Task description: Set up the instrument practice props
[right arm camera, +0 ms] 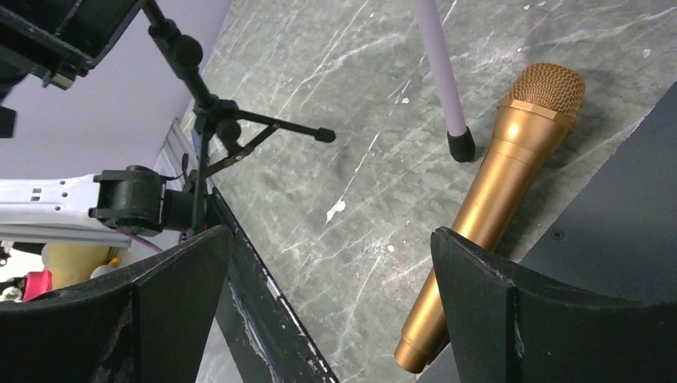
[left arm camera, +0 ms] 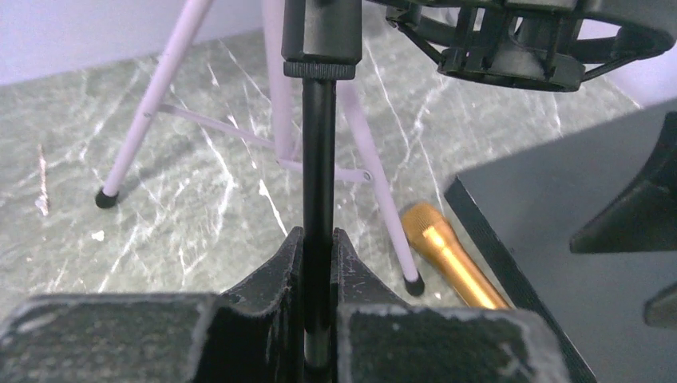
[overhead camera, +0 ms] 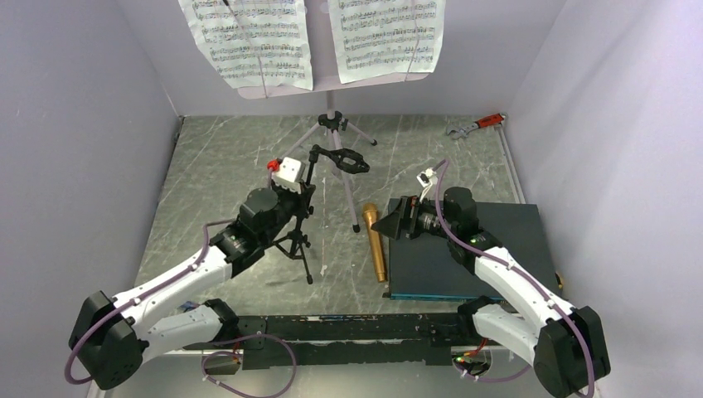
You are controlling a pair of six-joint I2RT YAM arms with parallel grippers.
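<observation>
The pale music stand (overhead camera: 332,124) stands at the back on its silver tripod with white sheet-music pages (overhead camera: 249,41) on its desk. The small black mic stand (overhead camera: 308,217) is held tilted left of centre, its ring mount (overhead camera: 346,159) at the top. My left gripper (overhead camera: 300,199) is shut on the mic stand's pole (left arm camera: 318,199). The gold microphone (overhead camera: 375,240) lies flat on the table beside the dark board, and also shows in the right wrist view (right arm camera: 495,199). My right gripper (overhead camera: 396,220) is open and empty, just above and right of the microphone.
A dark flat rectangular board (overhead camera: 481,257) lies at the right, under my right arm. A red-handled wrench (overhead camera: 477,124) lies at the back right corner. Purple walls close in the left, back and right sides.
</observation>
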